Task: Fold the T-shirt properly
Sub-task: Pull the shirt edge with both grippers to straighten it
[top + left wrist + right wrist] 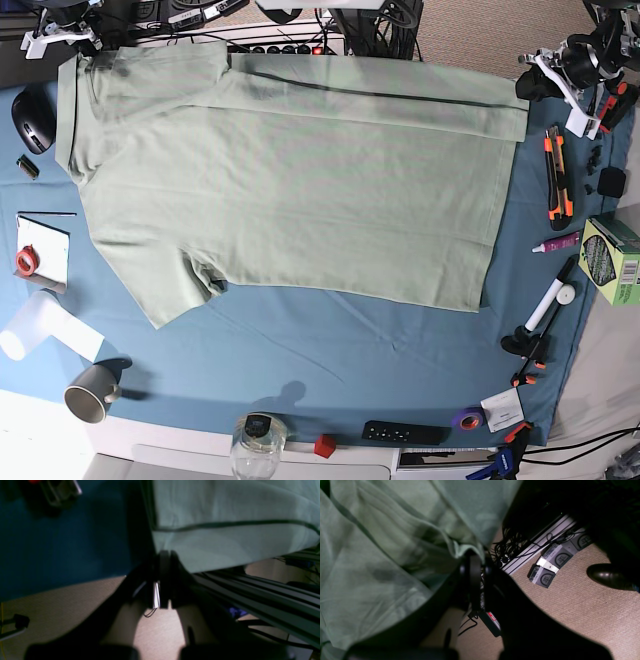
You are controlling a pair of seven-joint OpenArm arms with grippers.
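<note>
T-shirt (290, 190) lies spread over the blue cloth (330, 360), far edge lifted. Left gripper (163, 555) clenched on the far hem corner, right gripper (473, 555) clenched on the far shoulder edge — likely both pinching to pull that side over for a fold.

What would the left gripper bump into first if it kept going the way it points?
The T-shirt: the left gripper is already shut on its edge. Straight ahead lies the carpeted floor, though depth is unclear.
</note>
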